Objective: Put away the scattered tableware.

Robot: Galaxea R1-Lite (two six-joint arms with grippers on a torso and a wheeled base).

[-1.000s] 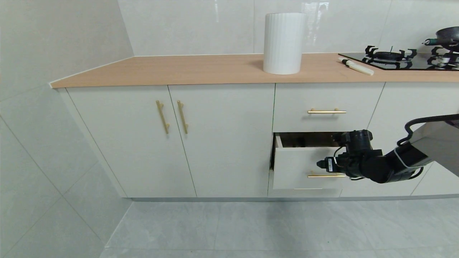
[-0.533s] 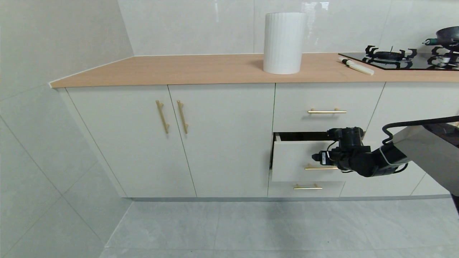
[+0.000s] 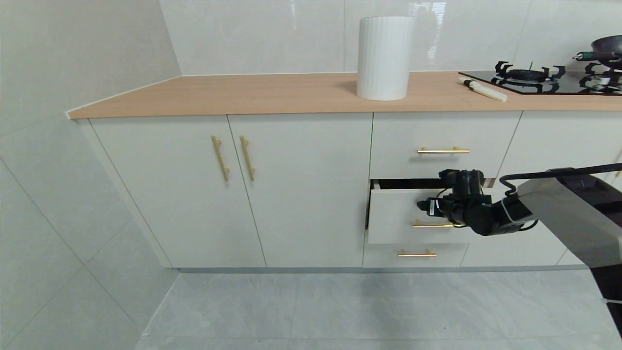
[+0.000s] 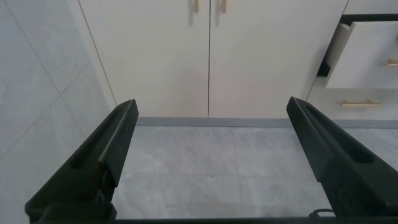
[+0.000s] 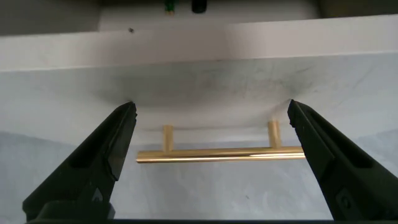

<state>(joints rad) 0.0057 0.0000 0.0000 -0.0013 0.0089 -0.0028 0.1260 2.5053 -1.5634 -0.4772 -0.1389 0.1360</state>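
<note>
Left gripper [image 4: 211, 111] hangs splayed above the floor [image 4: 205, 174]. The drawer [image 3: 396, 216] is still partly open, with the right gripper [image 5: 210, 112] unclenched at its handle [image 5: 221, 154] — push squarely, centred. The knife [image 3: 483, 90] lies far right on the counter [image 3: 267, 95].

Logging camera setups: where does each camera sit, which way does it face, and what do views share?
Head view: on the head, facing forward and down at cabinets and countertop; right arm and right gripper at the partly open drawer.
Left wrist view: on the left wrist, facing floor and cupboard doors; open left gripper.
Right wrist view: on the right wrist, facing the drawer's brass handle; open right gripper.
Shared: all three show the drawer.
</note>
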